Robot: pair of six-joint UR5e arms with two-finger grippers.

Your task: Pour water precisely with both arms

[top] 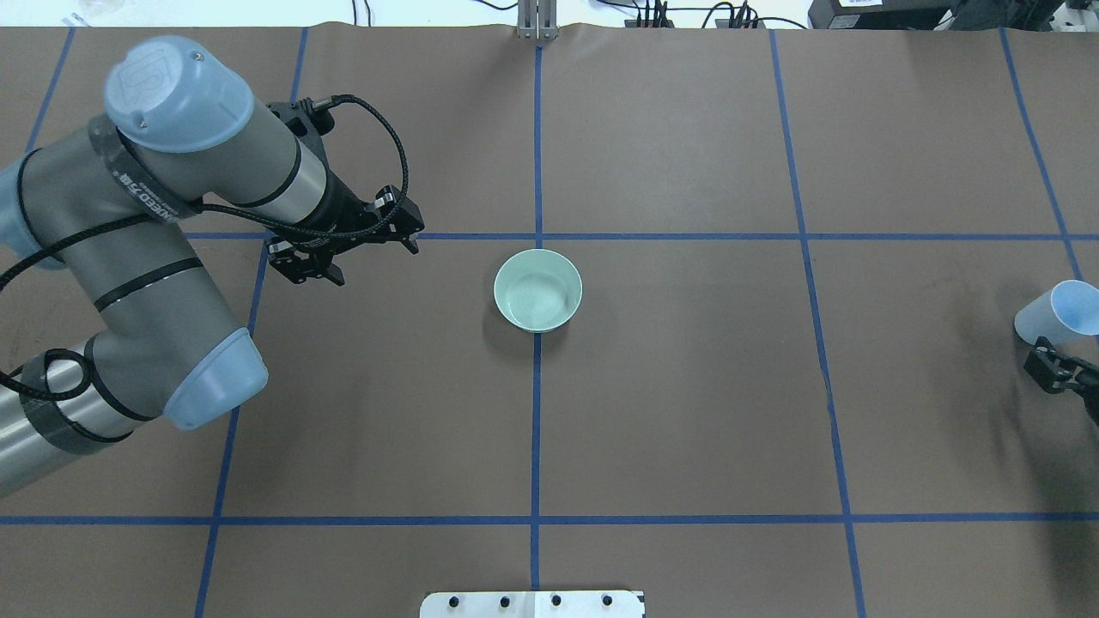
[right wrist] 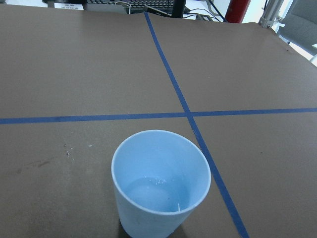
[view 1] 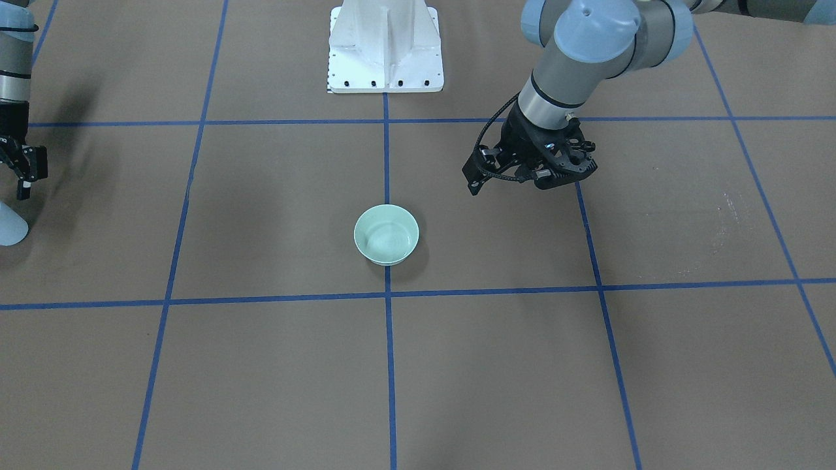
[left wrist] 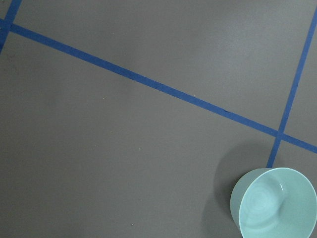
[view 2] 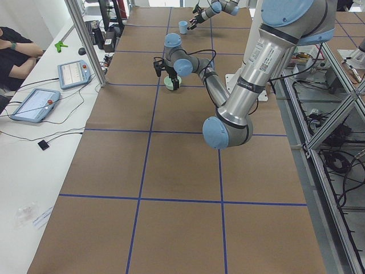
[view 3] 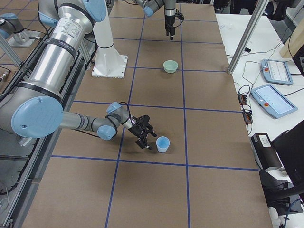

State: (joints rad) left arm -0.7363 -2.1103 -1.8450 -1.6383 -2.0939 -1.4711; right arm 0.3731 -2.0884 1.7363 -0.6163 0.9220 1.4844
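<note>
writing: the grey tubular left arm with pale blue joint caps (top: 172,197) has a printed band near its upper-left cap and an embossed mark on the cap. both are too small to read. no other legible text.

left black two-finger gripper (top: 369,257): sits left of centre in the overhead view, pointing down at the brown paper-covered table (top: 687,412). jaws spread wide, nothing between them, touching nothing. its wrist view shows no fingers, only blue tape grid lines (left wrist: 148,82) and the bowl in the lower-right corner.

mint green round bowl (top: 538,290): upright on the table at frame centre in the overhead view, on a tape line, apart from the left gripper. rings show inside it; can't tell if it holds water.

right black two-finger gripper (view 3: 147,139): low over the table at the far right edge of the overhead view, on the grey right arm (view 3: 61,57). fingers look parted, gripping nothing. tips are just beside the pale blue plastic cup (right wrist: 159,183), not around it.

cup stands upright, a little water in the bottom, well apart from the bowl.

white metal pedestal (view 1: 385,46) is top centre in the front view.
</note>
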